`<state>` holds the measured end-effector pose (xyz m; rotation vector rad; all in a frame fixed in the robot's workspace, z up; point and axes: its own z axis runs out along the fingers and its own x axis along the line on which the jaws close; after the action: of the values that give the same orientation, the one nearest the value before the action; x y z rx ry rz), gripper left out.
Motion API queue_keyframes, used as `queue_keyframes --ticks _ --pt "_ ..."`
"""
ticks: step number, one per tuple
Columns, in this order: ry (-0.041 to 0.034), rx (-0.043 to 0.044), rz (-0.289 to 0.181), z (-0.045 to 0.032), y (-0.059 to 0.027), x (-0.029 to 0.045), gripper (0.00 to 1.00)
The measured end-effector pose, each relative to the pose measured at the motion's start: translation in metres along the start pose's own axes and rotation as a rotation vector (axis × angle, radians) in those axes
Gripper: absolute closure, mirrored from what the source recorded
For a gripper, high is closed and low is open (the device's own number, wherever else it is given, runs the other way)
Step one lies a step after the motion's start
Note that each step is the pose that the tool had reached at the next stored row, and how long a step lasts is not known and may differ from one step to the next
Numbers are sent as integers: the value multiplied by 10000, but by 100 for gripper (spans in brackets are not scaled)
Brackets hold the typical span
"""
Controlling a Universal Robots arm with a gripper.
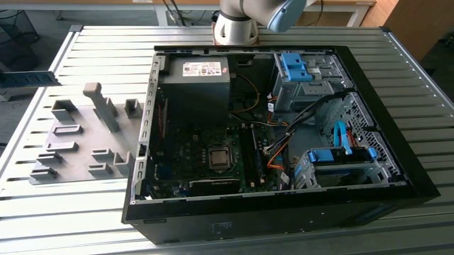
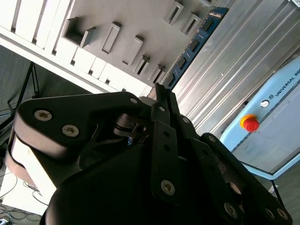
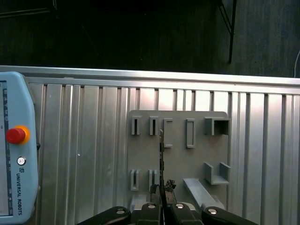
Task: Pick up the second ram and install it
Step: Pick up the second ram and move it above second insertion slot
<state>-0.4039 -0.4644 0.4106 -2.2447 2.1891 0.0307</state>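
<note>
The second ram [image 1: 28,78], a slim blue board with black chips, hangs level above the table at the exterior view's far left, beyond the grey holder plate [image 1: 78,159]. In the second wrist view the ram [image 2: 192,47] sticks out from between my dark fingers, and my gripper [image 2: 164,93] is shut on its near end. The first wrist view shows the ram [image 3: 161,154] edge-on as a thin line over the holder plate [image 3: 178,159], rising from my gripper [image 3: 161,190].
The open computer case [image 1: 397,175] lies on the slatted metal table, with its motherboard [image 1: 212,154] exposed and blue drive clips [image 1: 294,66] at the exterior view's right. A teach pendant [image 3: 16,140] with a red button lies beside the plate. The arm's base [image 1: 237,24] stands behind the case.
</note>
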Motion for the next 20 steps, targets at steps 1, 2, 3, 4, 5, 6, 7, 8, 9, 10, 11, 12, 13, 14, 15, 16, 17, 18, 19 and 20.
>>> queue_keyframes --ticks 1,2,3,4,5,6,7,8,9,10,11,12,13,14,15,16,17,18,19,20 --pt "0 0 0 -19 0 0 86" --pt "0 -1 0 -37 0 -1 86" --pt "0 0 0 -54 1 -1 86" --pt "0 0 0 -67 1 -1 86" --pt "0 0 0 -79 1 -1 86" --pt "0 0 0 -84 1 -2 86" --pt "4 0 0 -84 0 -2 86" --pt "6 0 -1 -85 0 -2 86" --pt "10 -2 -1 -85 0 -2 86" --pt "10 -1 0 -85 1 -2 86" --pt "12 -2 0 -85 1 -2 86" --pt "13 -1 0 -85 1 -2 86" --pt "15 -1 0 -85 1 -2 86" --pt "16 -1 0 -85 1 -2 86" --pt "17 -1 0 -85 1 -2 86" --pt "17 -1 0 -85 1 -3 86" --pt "18 -1 1 -85 0 -3 86" --pt "18 -1 1 -85 -1 -3 86" --pt "18 -1 2 -85 -4 -3 86" --pt "18 -2 0 -86 -11 -3 86"
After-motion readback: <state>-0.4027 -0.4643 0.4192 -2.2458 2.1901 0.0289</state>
